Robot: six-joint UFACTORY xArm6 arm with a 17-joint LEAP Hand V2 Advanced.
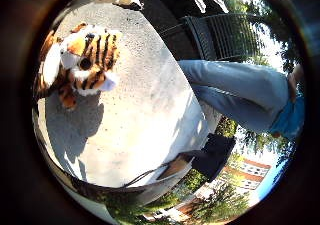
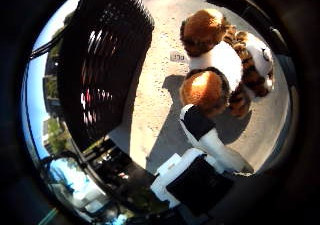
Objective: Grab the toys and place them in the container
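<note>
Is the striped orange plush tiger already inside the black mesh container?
No, the striped orange plush tiger sits on the pale stone table beside the black mesh container, not in it.

plush, fuzzy cloth on the tiger toy (image 1: 82, 60), matt orange, white and black pile. rough, speckled, stone-like matt top on the table (image 1: 145, 125). black wire mesh on the container (image 2: 102, 65), faintly glossy like coated metal. smooth white and black plastic on the hand (image 2: 200, 155). woven blue denim on a person's leg (image 1: 240, 90).
</note>
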